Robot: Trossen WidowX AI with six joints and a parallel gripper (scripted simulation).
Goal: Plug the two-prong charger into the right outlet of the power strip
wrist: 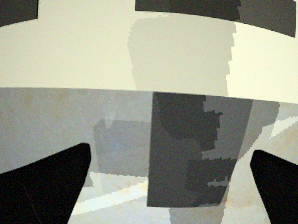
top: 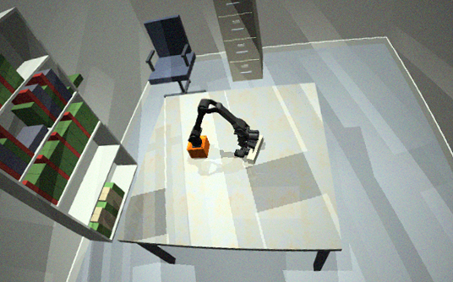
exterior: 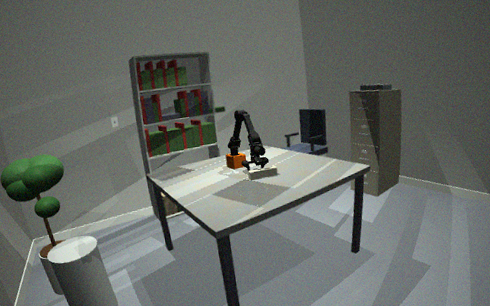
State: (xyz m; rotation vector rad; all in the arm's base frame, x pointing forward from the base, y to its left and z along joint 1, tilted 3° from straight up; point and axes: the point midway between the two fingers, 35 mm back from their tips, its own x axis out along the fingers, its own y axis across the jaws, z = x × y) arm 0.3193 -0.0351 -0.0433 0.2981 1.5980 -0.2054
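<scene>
The cream power strip lies on the table right of the arm's base. A dark grey block, apparently the charger, sits on the table just in front of the strip. My gripper is open and low over the table, with its black fingers on either side of the block and not touching it.
The arm stands on an orange base block on the table. Off the table stand a bookshelf, an office chair, a filing cabinet, a plant and a grey cylinder.
</scene>
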